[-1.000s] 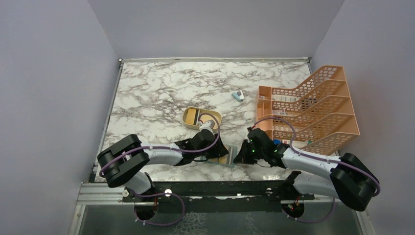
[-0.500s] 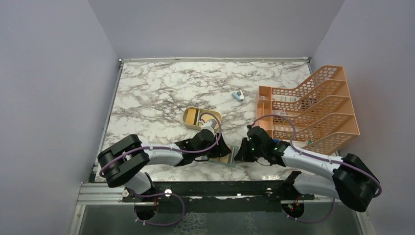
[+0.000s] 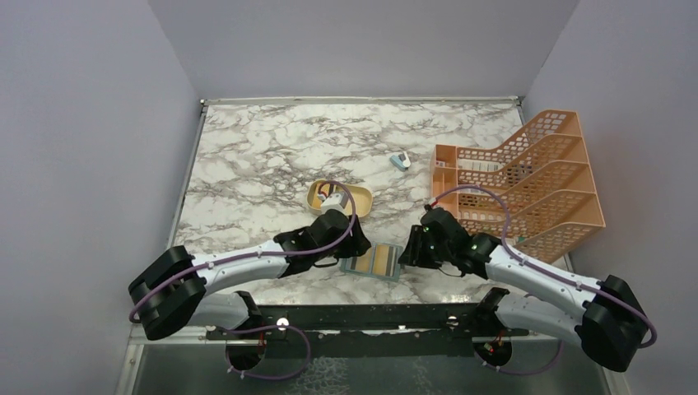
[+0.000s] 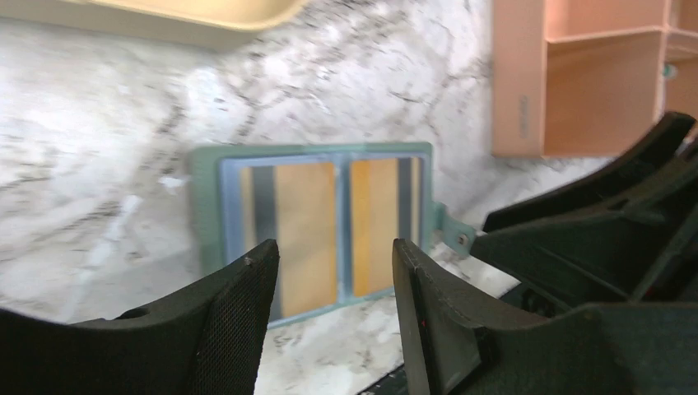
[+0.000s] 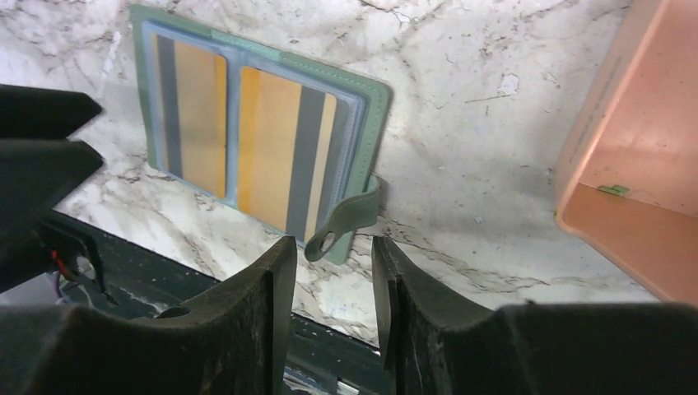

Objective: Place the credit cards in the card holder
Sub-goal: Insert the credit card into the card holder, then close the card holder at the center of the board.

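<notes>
**Flanking the open card holder, both claws empty**

Lying flat and spread open on the marble table (image 3: 272, 156), the card holder (image 3: 372, 262) sits low in the top view, just above the table's near edge and between the two arms. Its long axis runs left to right across that frame, slightly tilted, with the fold line crossing it at the middle. Each blue-grey pocket shows one of the credit cards, tan-brown with a grey stripe: one (image 5: 197, 115) at the upper left of the right wrist view, the other (image 5: 284, 152) beside it toward the centre.

The left gripper (image 3: 355, 247) hangs at the holder's upper left corner, fingers well apart with nothing between them. The right gripper (image 3: 409, 252) stands just beside the holder's right edge, also parted and empty. From its own camera the strap tab (image 5: 342, 222) curls off that edge, directly ahead of the gap between its fingers.

Both visible pockets look filled, so the loading seems near done; whether more cards wait in the tan oval dish (image 3: 362, 197) I cannot tell. If the holder is to be folded shut, the right arm is the nearer one to the strap.
</notes>
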Action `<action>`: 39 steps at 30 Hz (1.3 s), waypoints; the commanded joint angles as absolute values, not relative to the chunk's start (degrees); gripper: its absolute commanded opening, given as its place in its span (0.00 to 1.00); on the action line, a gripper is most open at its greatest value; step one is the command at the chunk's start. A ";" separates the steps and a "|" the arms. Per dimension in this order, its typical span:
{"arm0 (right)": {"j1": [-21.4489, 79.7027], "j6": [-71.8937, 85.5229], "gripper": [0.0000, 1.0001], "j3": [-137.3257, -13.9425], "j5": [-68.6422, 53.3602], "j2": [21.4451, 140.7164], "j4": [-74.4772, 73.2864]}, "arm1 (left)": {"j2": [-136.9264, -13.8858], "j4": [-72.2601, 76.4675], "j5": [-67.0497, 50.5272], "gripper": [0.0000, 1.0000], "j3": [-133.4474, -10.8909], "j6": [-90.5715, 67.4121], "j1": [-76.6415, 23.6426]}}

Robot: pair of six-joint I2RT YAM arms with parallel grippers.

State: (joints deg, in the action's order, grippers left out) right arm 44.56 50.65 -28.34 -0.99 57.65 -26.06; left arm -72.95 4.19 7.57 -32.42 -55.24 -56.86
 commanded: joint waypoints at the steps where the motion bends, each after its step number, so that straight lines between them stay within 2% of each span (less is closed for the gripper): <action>1: 44.79 49.17 0.40 -31.09 1.35 59.70 -28.21 | -70.09 -7.14 11.59 0.56 -34.49 -51.04 -53.34; 4: 44.78 48.39 0.38 -31.70 -0.06 61.52 -27.09 | -69.20 -7.60 8.65 0.60 -33.57 -49.76 -49.40; 8: 44.81 47.99 0.30 -31.73 -0.88 63.37 -26.30 | -69.52 -4.96 2.31 0.60 -31.63 -48.78 -44.63; 12: 44.81 47.75 0.19 -31.92 -0.14 63.55 -26.98 | -71.29 -2.14 -1.05 0.60 -30.93 -48.25 -44.12; 19: 44.81 47.25 0.08 -32.49 2.41 64.39 -29.28 | -74.37 0.33 -3.34 0.59 -30.23 -49.44 -44.12; 31: 44.82 47.54 0.02 -30.18 -0.71 65.61 -24.93 | -78.23 10.93 -17.27 0.56 -28.46 -57.81 -44.21; 35: 44.82 47.59 0.01 -30.57 -3.15 64.67 -23.51 | -77.29 14.90 -19.43 0.50 -27.35 -60.75 -44.21; 39: 44.80 47.75 0.01 -32.26 -5.94 61.92 -22.46 | -76.99 14.37 -18.91 0.38 -27.84 -60.10 -44.20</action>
State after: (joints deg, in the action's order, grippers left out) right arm 44.56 47.75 -30.68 -1.87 64.77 -26.37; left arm -78.02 10.90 -15.92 -27.97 -58.65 -44.21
